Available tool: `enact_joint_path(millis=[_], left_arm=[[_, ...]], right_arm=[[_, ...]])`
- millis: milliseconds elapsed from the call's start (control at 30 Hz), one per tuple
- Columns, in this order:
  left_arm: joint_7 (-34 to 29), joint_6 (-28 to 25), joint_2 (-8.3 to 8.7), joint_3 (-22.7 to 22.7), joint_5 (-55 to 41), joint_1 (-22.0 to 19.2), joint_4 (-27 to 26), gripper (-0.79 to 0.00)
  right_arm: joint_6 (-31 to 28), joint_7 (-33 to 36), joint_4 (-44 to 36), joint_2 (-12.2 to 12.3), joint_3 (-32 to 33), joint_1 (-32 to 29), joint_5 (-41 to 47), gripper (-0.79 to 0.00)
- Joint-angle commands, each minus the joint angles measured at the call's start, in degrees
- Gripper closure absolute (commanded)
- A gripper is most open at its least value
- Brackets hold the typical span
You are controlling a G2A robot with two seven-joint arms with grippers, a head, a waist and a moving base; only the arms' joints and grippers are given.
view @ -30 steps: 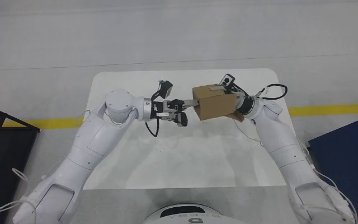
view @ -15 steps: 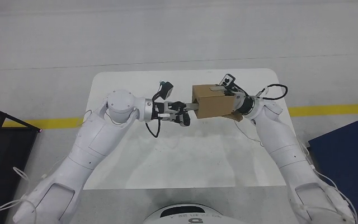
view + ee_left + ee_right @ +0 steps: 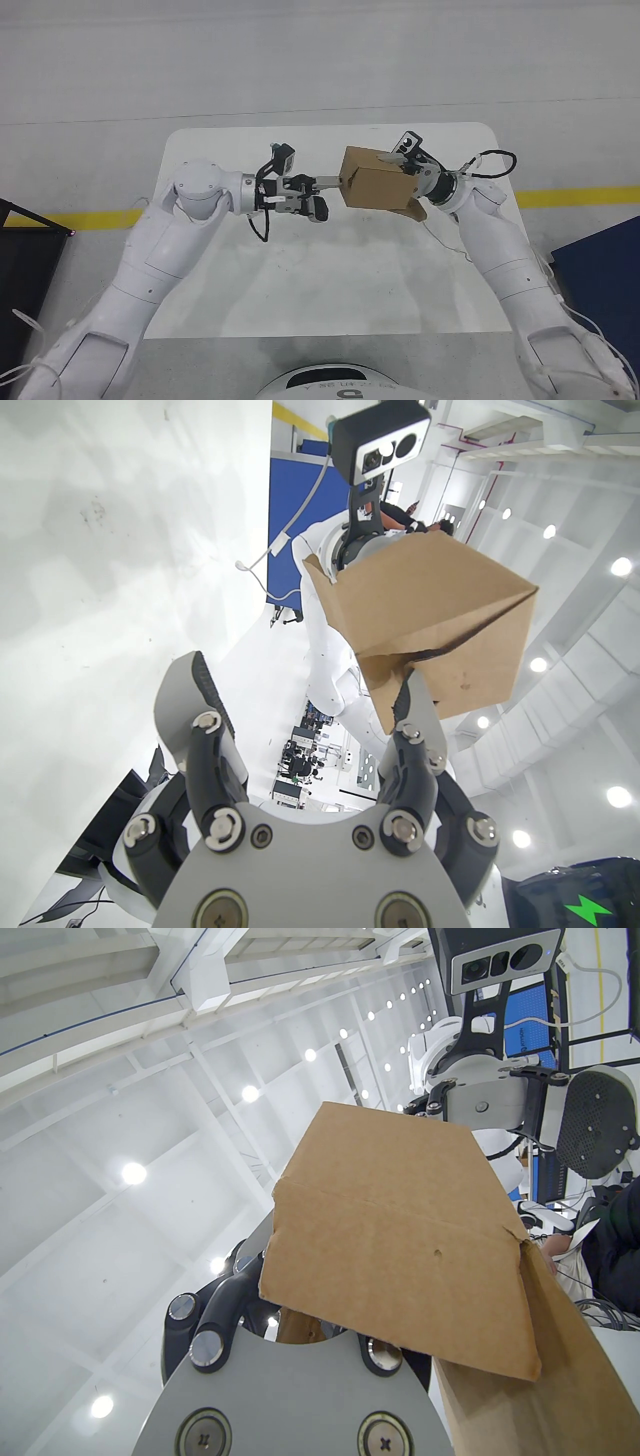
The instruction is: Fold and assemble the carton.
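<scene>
The brown carton (image 3: pixel 372 186) hangs above the far right part of the white table (image 3: pixel 300 280). My right gripper (image 3: pixel 413 182) is shut on its right end, and a loose flap (image 3: pixel 419 211) sticks out below there. In the right wrist view the carton (image 3: pixel 400 1253) covers the fingers. My left gripper (image 3: pixel 326 195) stands open at the carton's left end. In the left wrist view one fingertip (image 3: pixel 411 695) of the left gripper (image 3: pixel 305 690) touches the folded end of the carton (image 3: pixel 440 615) near a corner; the other finger (image 3: pixel 200 685) is free.
The table's far edge lies just behind the carton and its right edge is close to my right forearm. A dark frame (image 3: pixel 20 250) stands on the floor at the left and a blue object (image 3: pixel 605 270) at the right.
The carton has turned and shifted slightly left in my right gripper. My left arm has drawn back to the left, with its wrist rotated, one finger staying at the carton's end.
</scene>
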Motion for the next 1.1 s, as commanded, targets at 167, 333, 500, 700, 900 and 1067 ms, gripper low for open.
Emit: enact_joint_path(millis=[167, 333, 500, 700, 900, 1067], left_arm=[[-1.55, -0.3, 1.03, -4.16, -2.36, 1.83, -1.14, -0.683], [-0.21, -0.1, 0.9, -3.73, -3.23, 1.9, -2.24, -0.693], [0.63, -0.04, 0.73, -3.19, -3.68, 1.19, -1.76, -0.708], [2.26, 0.6, 0.02, 0.13, -1.95, -0.76, -1.46, -0.699], [3.4, 0.73, -0.96, 3.64, -1.08, -3.19, 0.11, -0.683], [3.85, 0.32, -1.51, 5.24, -0.92, -4.33, 1.65, -0.68]], right_arm=[[0.07, -0.28, -0.01, -0.07, -0.23, 0.1, -0.22, 0.0], [0.08, -0.28, 0.06, -0.09, -0.31, 0.2, -0.39, 0.0], [0.12, 0.12, 0.23, -0.01, 0.1, 0.18, -0.27, 0.0], [0.08, -0.05, -0.04, -0.05, -0.07, 0.08, -0.36, 0.0], [0.14, 0.01, 0.0, -0.06, -0.07, 0.11, -0.46, 0.0], [0.22, 0.16, 0.0, -0.04, 0.06, 0.05, -0.34, 0.0]])
